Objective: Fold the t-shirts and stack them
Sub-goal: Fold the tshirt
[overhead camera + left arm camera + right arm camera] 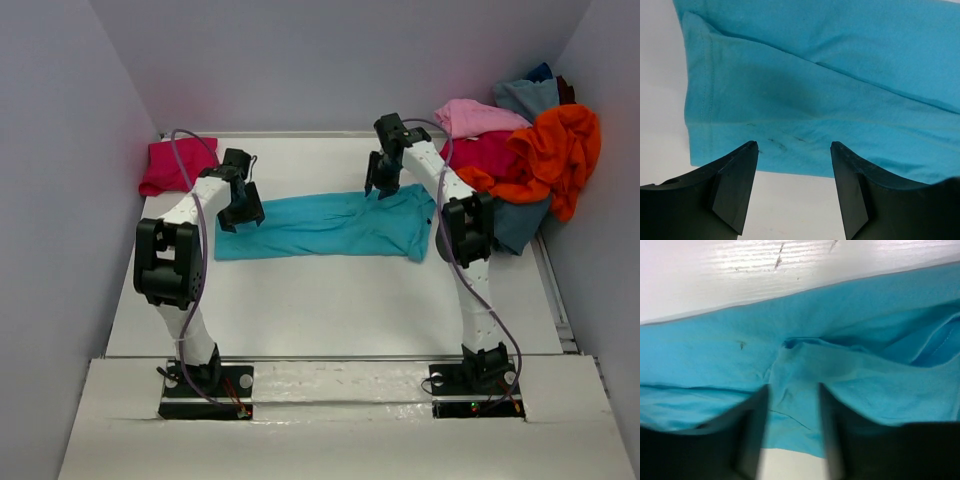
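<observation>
Turquoise t-shirt [320,225] folded into strip, awaiting next fold. Left gripper [794,146] fingers spread above hem [700,90]. Right gripper [792,390] fingers parted astride crease [790,347].

Top view: the left gripper [240,212] sits over the left end of the turquoise t-shirt [330,225], so that corner's hidden. The right gripper [382,185] covers a bit of its upper edge too. In the pile at upper right, the dusty blue shirt [525,97] is mostly buried under the orange shirt [560,150]. There's also a dark scrap [566,88] behind them that's too small to call. The left wrist view chops the turquoise cloth off at the top and right. The right wrist view is smeary, and the fingers [752,430] are just dark blurs, so I can't tell if they touch the cloth.
</observation>
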Action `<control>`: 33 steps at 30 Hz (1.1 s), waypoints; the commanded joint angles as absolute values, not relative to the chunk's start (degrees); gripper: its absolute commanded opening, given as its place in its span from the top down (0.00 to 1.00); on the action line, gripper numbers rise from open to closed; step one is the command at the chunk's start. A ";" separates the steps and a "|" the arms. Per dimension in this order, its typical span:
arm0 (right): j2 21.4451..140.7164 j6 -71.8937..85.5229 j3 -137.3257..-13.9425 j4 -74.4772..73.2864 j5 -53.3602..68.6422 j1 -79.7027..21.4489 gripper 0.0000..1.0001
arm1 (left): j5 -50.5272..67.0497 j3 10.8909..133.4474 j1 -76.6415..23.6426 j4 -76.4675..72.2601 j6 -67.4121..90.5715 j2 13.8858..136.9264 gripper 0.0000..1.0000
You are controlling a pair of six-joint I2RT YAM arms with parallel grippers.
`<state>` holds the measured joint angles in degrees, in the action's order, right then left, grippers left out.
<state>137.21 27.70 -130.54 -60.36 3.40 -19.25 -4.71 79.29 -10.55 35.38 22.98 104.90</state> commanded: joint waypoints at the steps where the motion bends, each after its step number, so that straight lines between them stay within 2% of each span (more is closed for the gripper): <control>1: 135.97 25.14 -128.50 -58.01 4.66 -19.78 0.34 | -4.31 79.63 -10.99 35.60 22.24 105.47 0.29; 4: 133.96 24.79 -126.48 -57.83 3.78 -19.78 0.23 | -4.22 79.54 -10.99 35.42 22.24 105.73 0.29; 5: 133.42 24.79 -125.95 -57.75 3.26 -19.78 0.22 | -4.22 79.54 -10.99 35.33 22.24 105.82 0.29; 10: 128.51 26.80 -120.86 -58.71 0.88 -19.78 0.23 | -4.04 80.42 -12.22 35.42 21.10 105.73 0.29; 15: 117.45 29.00 -107.69 -55.37 -2.37 -19.78 0.24 | -5.54 83.23 -15.55 35.95 19.07 106.43 0.29; 20: 110.24 31.28 -101.09 -56.87 -3.17 -19.78 0.25 | -5.54 86.04 -19.50 35.95 19.51 108.54 0.29; 26: 105.21 32.52 -88.88 -55.37 -3.25 -19.78 0.26 | -3.61 88.50 -22.24 35.95 19.77 112.58 0.30; 33: 103.09 34.10 -82.18 -52.82 -3.51 -19.78 0.31 | -2.46 93.51 -24.52 36.39 20.21 116.71 0.30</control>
<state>105.36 32.47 -83.35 -55.68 -2.39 -19.25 -3.25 89.47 -23.99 35.46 20.43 116.31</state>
